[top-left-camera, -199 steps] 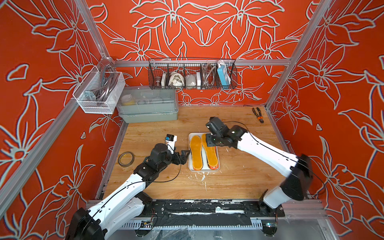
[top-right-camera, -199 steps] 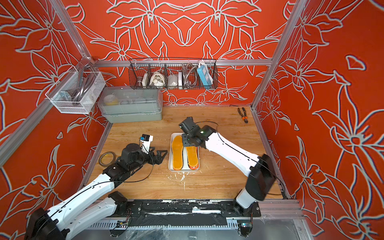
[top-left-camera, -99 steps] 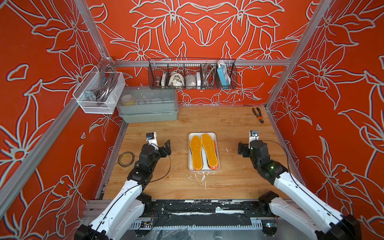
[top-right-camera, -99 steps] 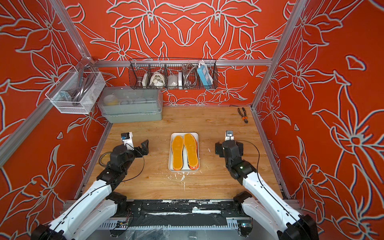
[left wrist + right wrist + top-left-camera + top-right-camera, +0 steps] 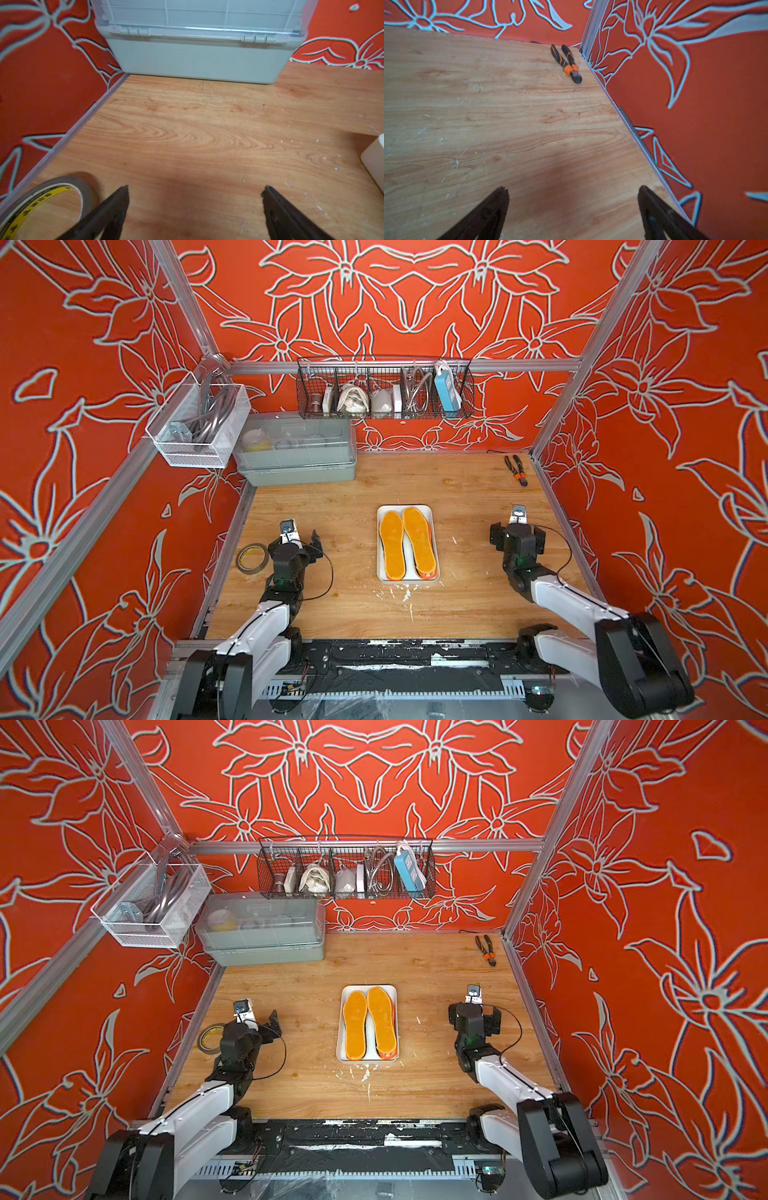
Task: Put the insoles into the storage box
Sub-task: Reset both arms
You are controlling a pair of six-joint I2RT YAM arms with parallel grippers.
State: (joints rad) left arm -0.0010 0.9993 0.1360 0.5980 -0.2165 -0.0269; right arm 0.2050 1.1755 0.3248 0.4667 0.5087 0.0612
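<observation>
The storage box (image 5: 406, 508), a shallow white tray, lies mid-table in both top views. Two amber-yellow insoles (image 5: 392, 545) (image 5: 419, 541) lie side by side on top in it, also in a top view (image 5: 355, 1025). Orange and dark edges of other insoles show beneath the right one. My left gripper (image 5: 296, 540) hovers open and empty left of the box, beside a tape roll. In the left wrist view a corner of the storage box (image 5: 374, 164) shows. My right gripper (image 5: 517, 531) hovers open and empty right of the box. Both wrist views show my grippers (image 5: 194, 191) (image 5: 573, 191) over bare wood.
A tape roll (image 5: 238, 560) lies near the left wall, close to my left fingers (image 5: 112, 207). A grey-green lidded container (image 5: 299, 475) stands at the back left. Pliers (image 5: 516, 470) lie in the back right corner. Wire baskets (image 5: 384, 393) (image 5: 199, 427) hang on the walls.
My right arm has left the storage box and drawn back to the right, its gripper opening. My left arm has drawn back to the left. The insoles stay in the box.
</observation>
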